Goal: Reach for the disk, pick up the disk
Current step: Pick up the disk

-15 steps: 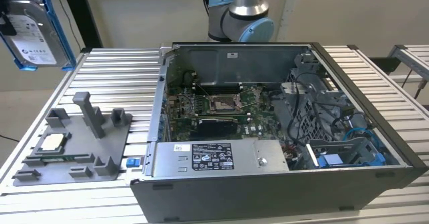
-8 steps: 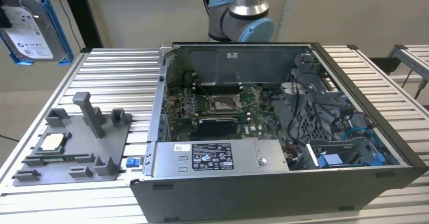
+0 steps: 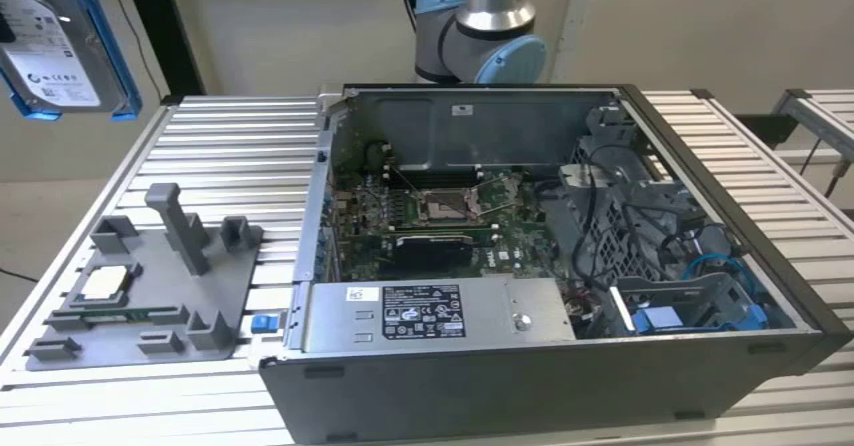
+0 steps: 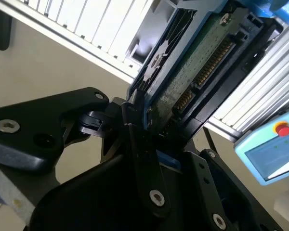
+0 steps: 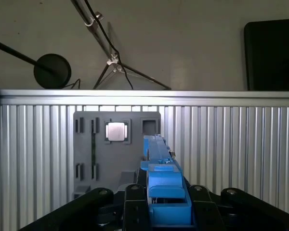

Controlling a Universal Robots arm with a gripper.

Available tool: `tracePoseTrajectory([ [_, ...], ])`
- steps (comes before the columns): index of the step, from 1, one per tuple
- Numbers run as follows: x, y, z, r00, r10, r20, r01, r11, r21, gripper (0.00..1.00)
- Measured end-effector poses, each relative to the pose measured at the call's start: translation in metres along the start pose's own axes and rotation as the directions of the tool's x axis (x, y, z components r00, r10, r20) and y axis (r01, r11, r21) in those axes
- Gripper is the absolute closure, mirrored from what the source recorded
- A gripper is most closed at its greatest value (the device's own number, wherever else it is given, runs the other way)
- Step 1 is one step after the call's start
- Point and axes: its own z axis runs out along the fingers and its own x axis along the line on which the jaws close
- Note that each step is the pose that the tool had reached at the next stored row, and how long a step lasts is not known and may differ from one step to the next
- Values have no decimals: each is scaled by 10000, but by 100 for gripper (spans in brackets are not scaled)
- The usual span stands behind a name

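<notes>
Disk (image 3: 60,41): silver, white label, blue bracket. Held in the air at the exterior view's upper left, well apart from the open computer case (image 3: 534,386).
Gripper (image 4: 156,122): clenched on the disk's edge, seemingly on the bracket.
Grey tray (image 3: 200,266) with square chip (image 3: 104,281): on the table (image 3: 240,136).

The disk (image 3: 54,41), upper left in the exterior view: smooth grey metal, white paper label (image 3: 60,71), glossy blue plastic bracket (image 3: 120,61). Ribbed bright-metal table (image 3: 234,156); matt grey plastic holder (image 3: 160,291).
</notes>
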Motion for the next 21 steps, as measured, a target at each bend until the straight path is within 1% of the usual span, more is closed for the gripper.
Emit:
tracePoseTrajectory([
  [9,-3,7,-129,10000,-1,0,1,10000,7,100],
  [17,-4,8,-138,10000,-2,0,2,10000,22,100],
  [21,-5,10,-173,10000,-2,0,2,10000,22,100],
])
